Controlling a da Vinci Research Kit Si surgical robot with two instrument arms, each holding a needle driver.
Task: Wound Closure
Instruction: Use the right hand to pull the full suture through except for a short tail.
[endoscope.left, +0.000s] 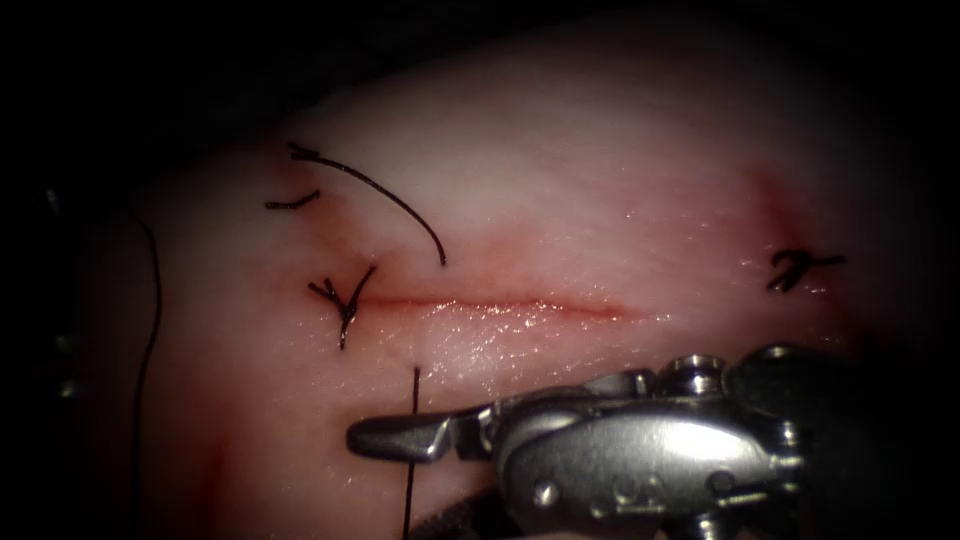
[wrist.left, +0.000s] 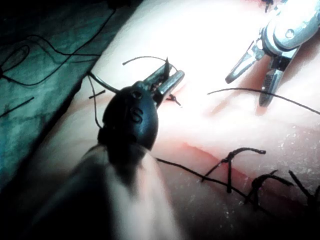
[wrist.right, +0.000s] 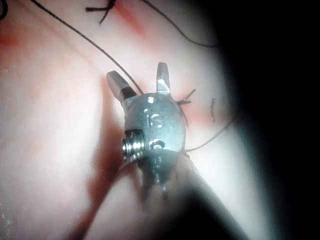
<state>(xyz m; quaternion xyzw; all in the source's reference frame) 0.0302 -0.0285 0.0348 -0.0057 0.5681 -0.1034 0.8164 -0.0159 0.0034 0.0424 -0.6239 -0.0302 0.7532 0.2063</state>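
The tissue (endoscope.left: 560, 180) has a horizontal cut (endoscope.left: 500, 306) with a tied knot (endoscope.left: 342, 295) at its left end. A thread (endoscope.left: 385, 190) arcs from the upper left down into the tissue just above the cut. Below the cut, thread (endoscope.left: 412, 400) comes out of the tissue and runs down across the tip of my right tool (endoscope.left: 375, 437). The right tool (wrist.right: 137, 72) has its jaws open with that thread (wrist.right: 80, 37) running beside one jaw, held by nothing. My left tool (wrist.left: 172, 75) sits by a knot (wrist.left: 174, 98), with a thread arc (wrist.left: 142, 57) ending at its tip.
Another knot (endoscope.left: 800, 270) lies on the tissue far right of the cut. A short cut end of thread (endoscope.left: 292, 203) lies upper left. A long loose thread (endoscope.left: 150, 300) hangs along the tissue's left edge. Green cloth (wrist.left: 45, 75) with loose thread borders the tissue.
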